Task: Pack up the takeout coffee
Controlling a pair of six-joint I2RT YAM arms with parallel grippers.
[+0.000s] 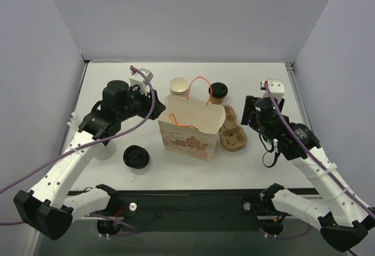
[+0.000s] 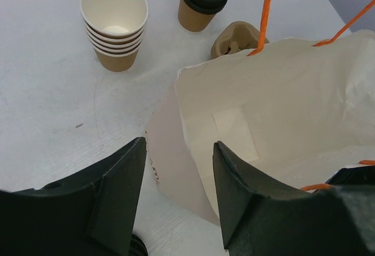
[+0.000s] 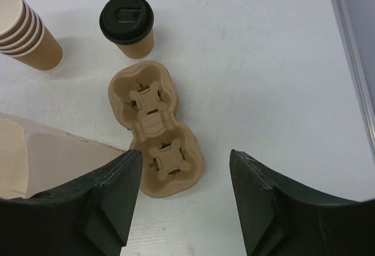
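While left pincer [image 2: 179,150] straddles bag [image 2: 293,103] wall, half open, right pincer [image 3: 186,156] hangs half open, empty, above cup carrier [image 3: 153,124].

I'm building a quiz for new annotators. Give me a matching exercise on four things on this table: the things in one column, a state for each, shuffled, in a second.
1. lidded cup
2. cup stack
3. carrier
4. bag

A. open at the top, orange handles
B. lying flat, both sockets empty
C. closed with a black top
D. nested, white inside, uncovered

Pairs: 1-C, 2-D, 3-B, 4-A
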